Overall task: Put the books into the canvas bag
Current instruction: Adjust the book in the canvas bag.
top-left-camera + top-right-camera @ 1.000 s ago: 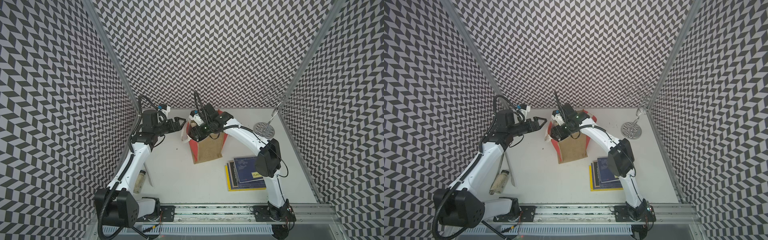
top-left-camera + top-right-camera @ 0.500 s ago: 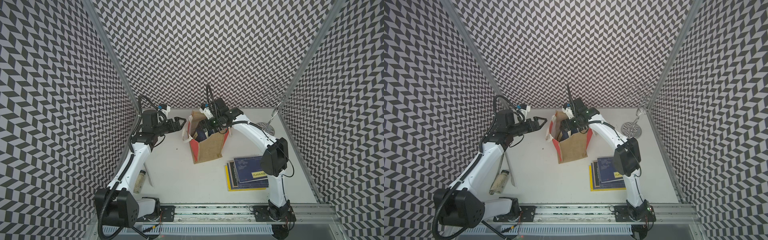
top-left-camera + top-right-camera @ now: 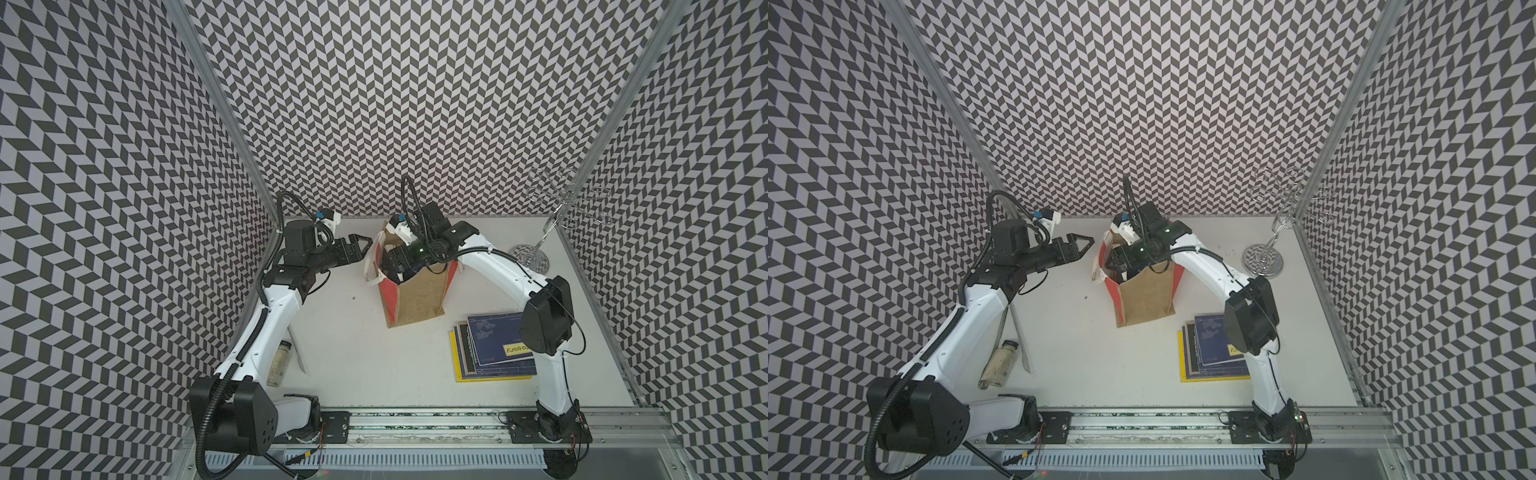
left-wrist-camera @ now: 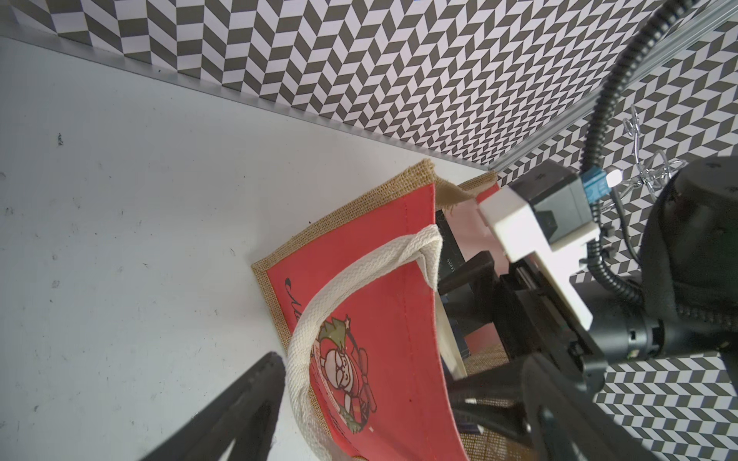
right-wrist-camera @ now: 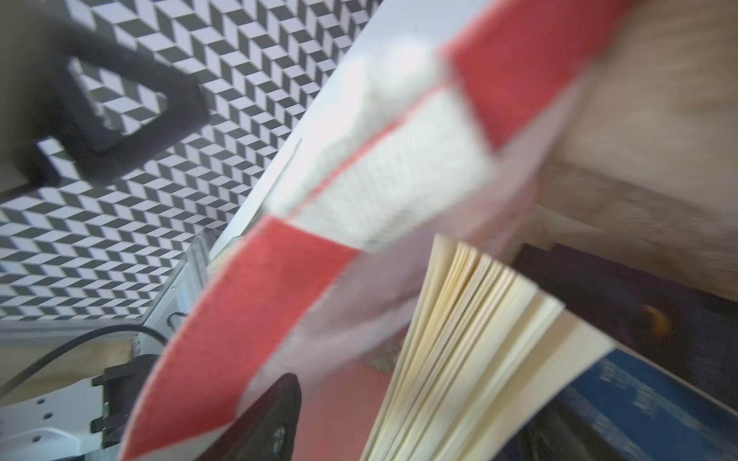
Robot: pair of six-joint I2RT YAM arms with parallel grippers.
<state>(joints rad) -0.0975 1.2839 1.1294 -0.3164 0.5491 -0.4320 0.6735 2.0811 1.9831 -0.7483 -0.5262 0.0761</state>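
The canvas bag [image 3: 417, 291] [image 3: 1148, 297] stands upright mid-table, its red face [image 4: 383, 319] and white handle [image 4: 303, 343] turned to my left arm. My left gripper [image 3: 365, 243] [image 3: 1086, 241] hovers open just beside that face; whether it touches is unclear. My right gripper [image 3: 395, 262] [image 3: 1115, 259] reaches into the bag's mouth, open. In the blurred right wrist view one finger [image 5: 275, 415] shows beside a navy book's fanned pages [image 5: 471, 339] inside the bag. More books [image 3: 490, 351] [image 3: 1210, 351] lie stacked flat at the front right.
A wire stand on a round metal base [image 3: 534, 257] [image 3: 1264, 262] is in the back right corner. A glass jar [image 3: 278, 363] [image 3: 998, 365] and a thin flat strip [image 3: 297, 349] lie under my left arm. Patterned walls close three sides.
My right gripper has lifted a little and shifted within the bag's mouth, and the bag's rim moved with it. The left arm has stayed still.
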